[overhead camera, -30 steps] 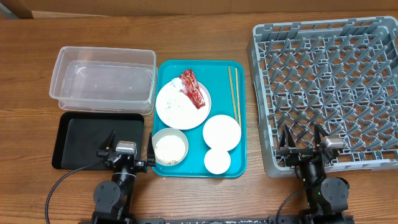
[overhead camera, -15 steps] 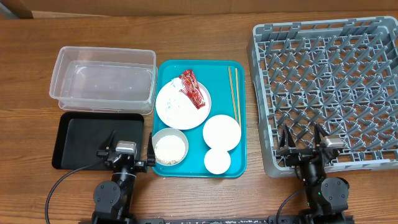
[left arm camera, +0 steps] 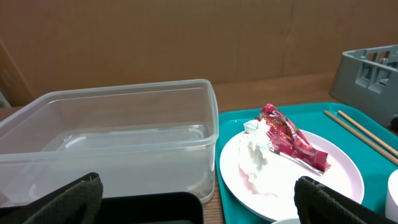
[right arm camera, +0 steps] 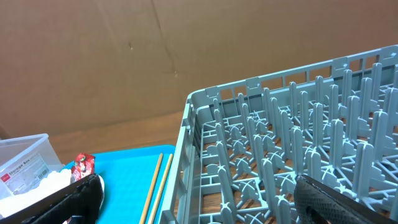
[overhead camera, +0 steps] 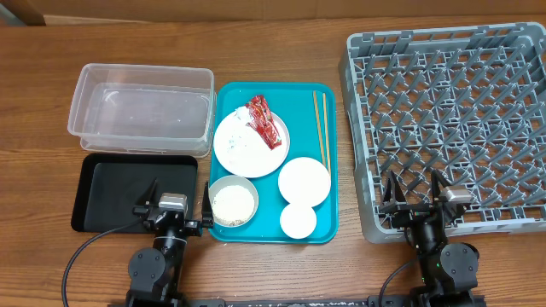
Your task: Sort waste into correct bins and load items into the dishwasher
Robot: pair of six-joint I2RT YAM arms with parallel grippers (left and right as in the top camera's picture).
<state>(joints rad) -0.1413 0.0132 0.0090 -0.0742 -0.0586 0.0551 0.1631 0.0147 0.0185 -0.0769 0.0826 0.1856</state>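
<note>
A white plate (overhead camera: 247,147) on the teal tray (overhead camera: 328,213) carries a red snack wrapper (overhead camera: 264,121) and a white tissue wad (left arm camera: 256,144). A bowl with rice (overhead camera: 233,203), a white bowl (overhead camera: 304,181) and a small white cup (overhead camera: 298,221) sit in front of it. Chopsticks (overhead camera: 321,130) lie along the tray's right side. The clear tub (overhead camera: 142,108) and black tray (overhead camera: 128,189) are at left. The grey dish rack (overhead camera: 452,119) is at right. My left gripper (overhead camera: 177,203) is open and empty over the black tray's near right corner. My right gripper (overhead camera: 416,193) is open and empty at the rack's near edge.
A brown cardboard wall (left arm camera: 186,43) stands behind the wooden table (overhead camera: 273,47). The teal tray lies between the bins and the dish rack.
</note>
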